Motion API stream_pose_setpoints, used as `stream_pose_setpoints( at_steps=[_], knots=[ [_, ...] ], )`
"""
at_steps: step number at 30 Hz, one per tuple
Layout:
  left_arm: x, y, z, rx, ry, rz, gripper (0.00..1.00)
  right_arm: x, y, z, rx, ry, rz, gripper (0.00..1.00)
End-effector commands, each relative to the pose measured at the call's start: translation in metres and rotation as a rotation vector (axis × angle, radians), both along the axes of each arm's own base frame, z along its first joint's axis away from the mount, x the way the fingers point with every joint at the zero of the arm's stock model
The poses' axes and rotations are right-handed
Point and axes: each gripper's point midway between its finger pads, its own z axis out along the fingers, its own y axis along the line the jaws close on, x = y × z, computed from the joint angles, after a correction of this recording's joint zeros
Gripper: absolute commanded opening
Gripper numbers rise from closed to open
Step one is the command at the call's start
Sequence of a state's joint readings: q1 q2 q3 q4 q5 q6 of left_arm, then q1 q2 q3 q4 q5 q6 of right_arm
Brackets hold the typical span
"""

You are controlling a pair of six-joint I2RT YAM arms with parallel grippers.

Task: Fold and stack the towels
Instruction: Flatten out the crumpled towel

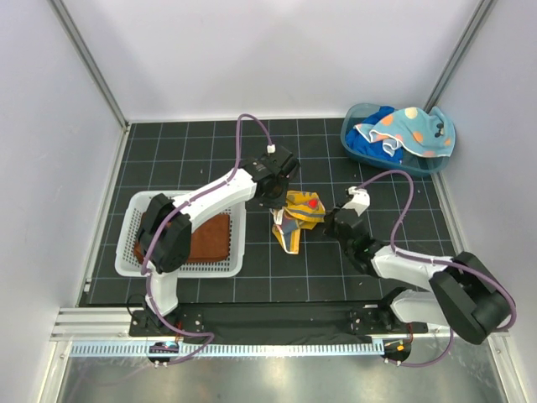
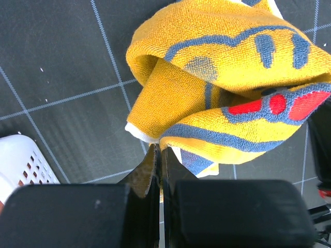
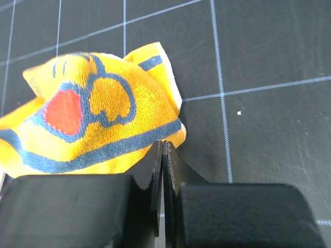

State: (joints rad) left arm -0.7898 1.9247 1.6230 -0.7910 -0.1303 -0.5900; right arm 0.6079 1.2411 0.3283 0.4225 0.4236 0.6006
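Light: bright, even
Shadows: faint on black gridded table (image 1: 336,277)
Glare: brushed metal strip (image 1: 277,378)
Focus: yellow-orange terry towel (image 2: 217,62) sharp

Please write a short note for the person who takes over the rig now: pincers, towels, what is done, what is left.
Left pincer: shut on an edge of the yellow towel.
Right pincer: shut but empty, beside its opposite edge.
That towel is crumpled mid-table, unfolded.
Done: rust-brown towel lies flat in the white basket.
To do: fold the yellow one, then the spotted towel and royal blue towel heaped in the blue tub.
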Motion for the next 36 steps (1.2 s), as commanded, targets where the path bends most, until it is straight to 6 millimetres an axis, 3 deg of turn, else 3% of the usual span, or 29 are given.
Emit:
stream_pose_setpoints(
  at_steps=[1, 2, 6, 14, 26, 35, 36],
  knots=[
    [0.005, -0.003, 0.036, -0.057, -0.062, -0.017, 0.0, 0.003, -0.008, 0.025, 0.055, -0.018, -0.101, 0.08],
    [0.004, -0.001, 0.035, -0.05, -0.06, -0.015, 0.0, 0.001, -0.013, 0.024, 0.067, -0.011, -0.133, 0.15],
    [0.0, 0.005, 0.031, -0.039, -0.06, -0.013, 0.0, -0.003, -0.017, 0.021, 0.038, 0.044, -0.15, 0.27],
    [-0.007, 0.014, 0.024, -0.025, -0.051, -0.002, 0.0, 0.018, -0.002, 0.006, -0.037, 0.166, -0.157, 0.4],
    [-0.013, 0.021, 0.019, -0.02, -0.05, 0.001, 0.0, 0.023, 0.005, -0.031, -0.036, 0.267, -0.143, 0.42],
    [-0.015, 0.021, 0.017, -0.019, -0.044, -0.004, 0.0, 0.018, 0.008, -0.042, -0.029, 0.303, -0.127, 0.41],
    [-0.016, 0.021, 0.018, -0.022, -0.041, -0.008, 0.0, 0.018, 0.007, -0.036, -0.018, 0.287, -0.129, 0.41]
  ],
)
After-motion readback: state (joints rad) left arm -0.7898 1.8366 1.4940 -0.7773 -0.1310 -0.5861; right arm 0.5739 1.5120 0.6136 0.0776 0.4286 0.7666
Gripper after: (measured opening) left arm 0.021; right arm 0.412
